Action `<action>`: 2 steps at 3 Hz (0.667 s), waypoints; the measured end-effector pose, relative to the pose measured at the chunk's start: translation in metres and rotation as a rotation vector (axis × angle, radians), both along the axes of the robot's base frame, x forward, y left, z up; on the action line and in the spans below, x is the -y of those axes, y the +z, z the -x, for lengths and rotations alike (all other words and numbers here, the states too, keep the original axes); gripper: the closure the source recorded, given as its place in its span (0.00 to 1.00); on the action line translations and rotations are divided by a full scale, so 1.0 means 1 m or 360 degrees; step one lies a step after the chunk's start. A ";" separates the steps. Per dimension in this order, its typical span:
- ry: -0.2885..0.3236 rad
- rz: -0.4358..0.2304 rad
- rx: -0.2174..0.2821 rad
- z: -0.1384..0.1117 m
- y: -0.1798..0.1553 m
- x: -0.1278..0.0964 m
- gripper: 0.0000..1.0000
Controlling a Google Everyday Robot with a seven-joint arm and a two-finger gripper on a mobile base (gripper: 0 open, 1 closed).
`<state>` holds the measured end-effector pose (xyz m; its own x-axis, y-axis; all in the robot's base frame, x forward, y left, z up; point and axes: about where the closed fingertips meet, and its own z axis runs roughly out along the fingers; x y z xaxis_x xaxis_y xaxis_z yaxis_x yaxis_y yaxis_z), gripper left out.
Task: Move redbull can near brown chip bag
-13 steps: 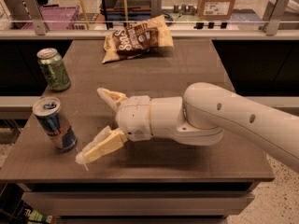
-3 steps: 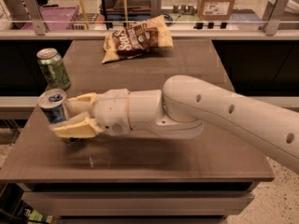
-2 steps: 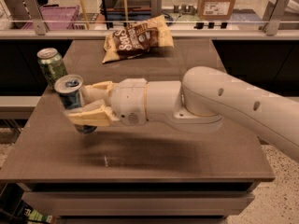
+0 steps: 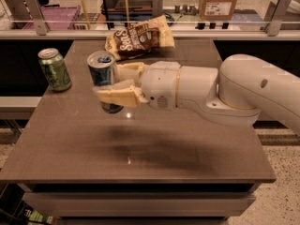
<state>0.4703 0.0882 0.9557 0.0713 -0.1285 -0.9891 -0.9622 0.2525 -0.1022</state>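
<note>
The redbull can [image 4: 102, 74], slim and blue-and-silver with a silver top, is held upright above the table in my gripper [image 4: 115, 83]. The cream fingers [image 4: 117, 96] are shut on its sides, one in front and one behind. The can hangs over the table's middle left, a short way in front of the brown chip bag [image 4: 139, 36], which lies at the table's back edge, dark brown and pale yellow with white lettering. The can's middle is partly hidden behind the front finger.
A wider green can [image 4: 55, 69] stands upright at the table's left edge. The brown table [image 4: 187, 149] has a railing and shelves with boxes behind it. My white arm [image 4: 234, 90] reaches in from the right across the table.
My gripper closed on the redbull can, lifted it off the table and carried it right and toward the back, closer to the chip bag.
</note>
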 end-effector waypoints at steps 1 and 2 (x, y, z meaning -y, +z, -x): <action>-0.0144 -0.0019 0.0044 -0.022 0.018 0.033 1.00; -0.0208 0.0021 0.0075 -0.049 0.043 0.061 1.00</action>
